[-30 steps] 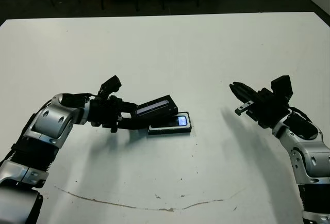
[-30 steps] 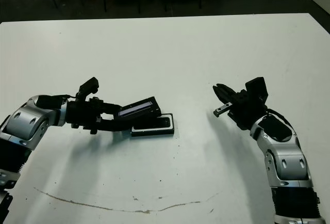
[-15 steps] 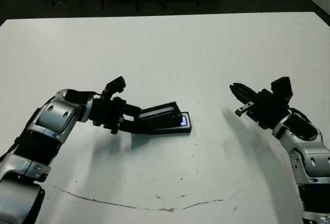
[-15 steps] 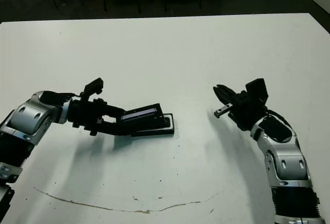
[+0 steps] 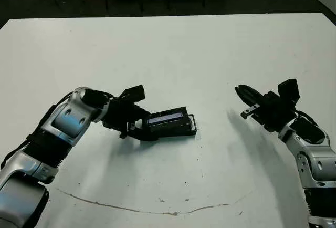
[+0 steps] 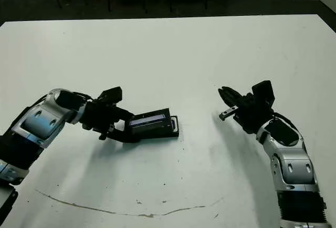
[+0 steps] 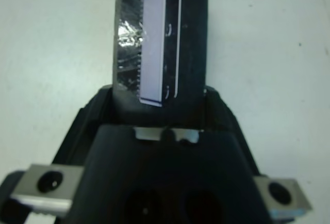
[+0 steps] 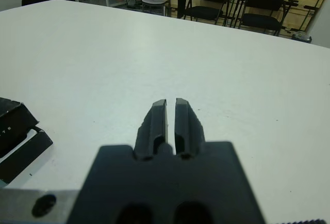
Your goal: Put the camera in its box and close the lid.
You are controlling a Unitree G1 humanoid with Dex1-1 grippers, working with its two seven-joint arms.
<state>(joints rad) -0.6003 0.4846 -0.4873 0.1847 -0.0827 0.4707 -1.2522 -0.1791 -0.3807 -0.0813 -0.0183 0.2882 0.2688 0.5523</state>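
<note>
Black lid (image 5: 167, 120), pinched at one end by the left tool (image 5: 137, 128), lies tilted over the box (image 5: 192, 129) just ahead; released skewed, it could jam. Right tool (image 5: 245, 102) pressed together, empty, well apart.

I see even overhead light, soft shadows under both arms, a blurred left wrist view, and a dim background.

A: How many of each item appear on the table (image 5: 210, 49)?

B: One lid (image 5: 167, 117), one box (image 5: 190, 128) beneath it, two grippers: left (image 5: 137, 129) and right (image 5: 242, 95).

A: And the camera?

B: Not discernible; the lid covers the box.
</note>
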